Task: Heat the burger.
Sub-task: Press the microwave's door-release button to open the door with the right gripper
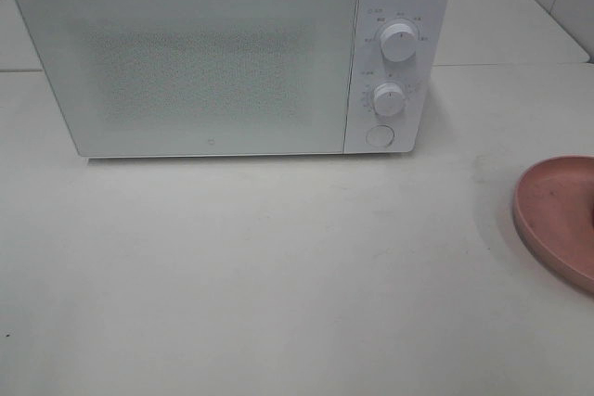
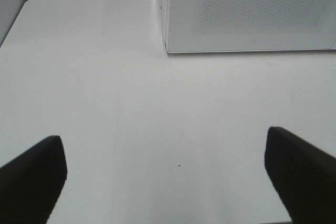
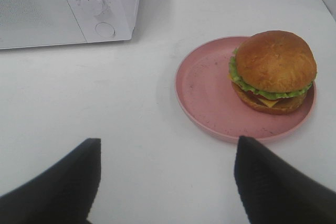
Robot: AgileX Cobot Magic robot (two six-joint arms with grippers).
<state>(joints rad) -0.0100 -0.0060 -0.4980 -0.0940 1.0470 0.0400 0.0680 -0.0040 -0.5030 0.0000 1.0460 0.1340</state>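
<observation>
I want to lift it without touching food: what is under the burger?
The burger rests on a pink plate, off to one side of it; the plate lies on the white table. The plate surface directly beneath the bun is covered.

Nothing here can be read outright. On the white microwave (image 1: 213,62), standing ahead of the left gripper (image 2: 163,145), a tiny emblem (image 1: 206,146) sits at the middle of the door's lower edge, too small to make out. Faint grey print rings the upper dial (image 1: 398,44) and the lower dial (image 1: 389,98) on the control panel, farther ahead of the right gripper (image 3: 168,148). It looks like scale marks and figures, all illegible.
</observation>
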